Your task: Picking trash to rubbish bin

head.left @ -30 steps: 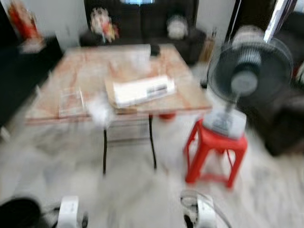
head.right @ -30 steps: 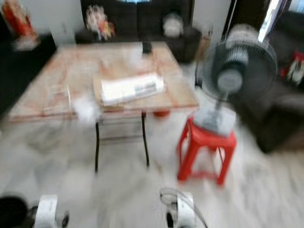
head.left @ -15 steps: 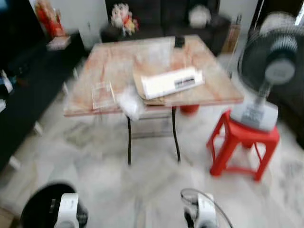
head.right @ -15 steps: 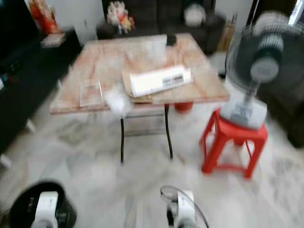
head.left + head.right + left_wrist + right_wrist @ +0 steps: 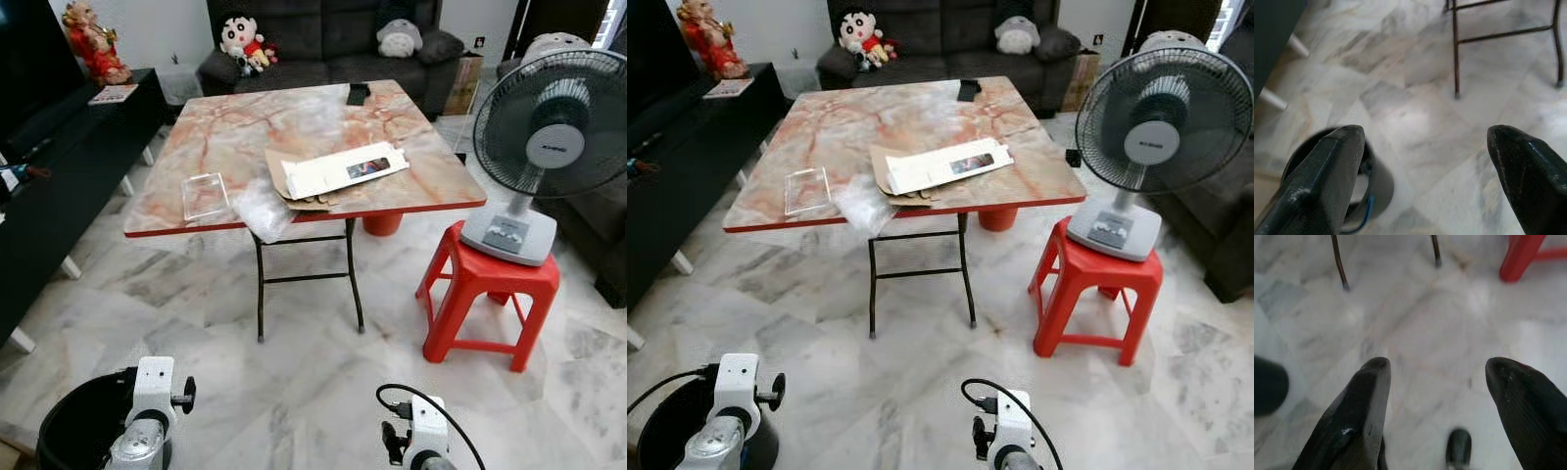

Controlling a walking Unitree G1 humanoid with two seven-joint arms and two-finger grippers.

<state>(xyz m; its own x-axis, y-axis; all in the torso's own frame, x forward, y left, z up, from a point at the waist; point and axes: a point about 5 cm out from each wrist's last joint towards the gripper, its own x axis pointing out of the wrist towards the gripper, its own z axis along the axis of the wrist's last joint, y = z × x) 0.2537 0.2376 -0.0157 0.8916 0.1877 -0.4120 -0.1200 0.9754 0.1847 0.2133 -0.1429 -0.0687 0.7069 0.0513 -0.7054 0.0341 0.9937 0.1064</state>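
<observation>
A: Left claw [image 5: 1422, 161], wrist view: both fingers spread wide, nothing between them, nothing touched. It hangs over the marble floor [image 5: 294, 392]. The black rubbish bin [image 5: 1371, 181] sits just behind its one finger [image 5: 1327, 171], lower left of the frame.

B: Right claw [image 5: 1437, 406]?

A: Same state. Fingers far apart, empty, bare floor beneath. A red stool leg [image 5: 1520, 257] shows at upper right, two thin desk legs along the top edge.

B: Head views?

A: Both wrists low at the bottom edge. Bin [image 5: 73, 431] in the lower left corner, under the left wrist.

B: Trash location?

A: On the desk [image 5: 245, 127], centre of frame, well apart from both claws. A crumpled clear plastic bag [image 5: 263, 208] lies at the near edge, overhanging it. A clear plastic tray [image 5: 205, 195] sits just left of the bag. An opened flat cardboard box [image 5: 338, 171] lies right of centre. A small dark item at the far edge; cannot tell what it is.

B: Surroundings?

A: Fan [image 5: 549, 147] stands on a red stool [image 5: 485, 294] at right. Dark sofa [image 5: 323, 39] with soft toys at top.
</observation>
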